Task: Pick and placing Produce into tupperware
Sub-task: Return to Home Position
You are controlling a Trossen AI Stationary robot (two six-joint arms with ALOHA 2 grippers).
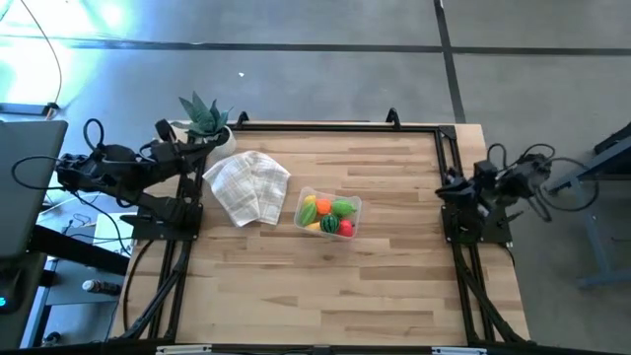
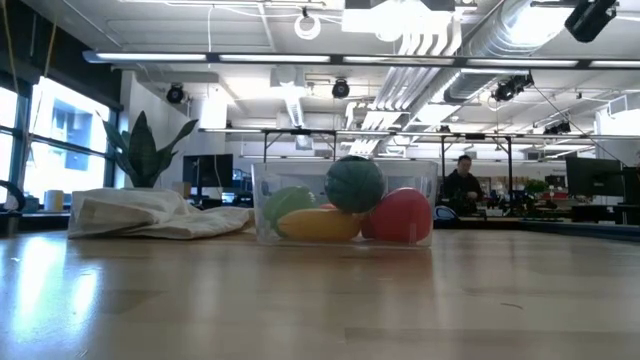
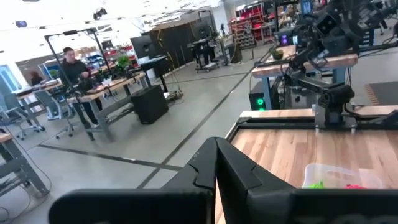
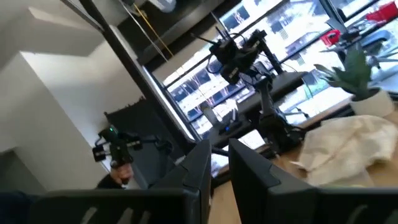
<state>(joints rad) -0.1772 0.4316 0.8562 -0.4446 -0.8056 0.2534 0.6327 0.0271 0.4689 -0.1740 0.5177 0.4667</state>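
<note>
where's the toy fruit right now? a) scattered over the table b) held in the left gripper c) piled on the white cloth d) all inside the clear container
d: the toy fruit all sits inside the tupperware, which stands beside the cloth.

Overhead straight down, low level across table (image 1: 325, 286), both sharing tupperware (image 2: 290, 175), wrists looking outward

Left arm (image 1: 116, 168) and right arm (image 1: 513, 177) folded; left hand (image 3: 216, 143) pinched closed, right hand (image 4: 219, 147) slightly parted.
</note>
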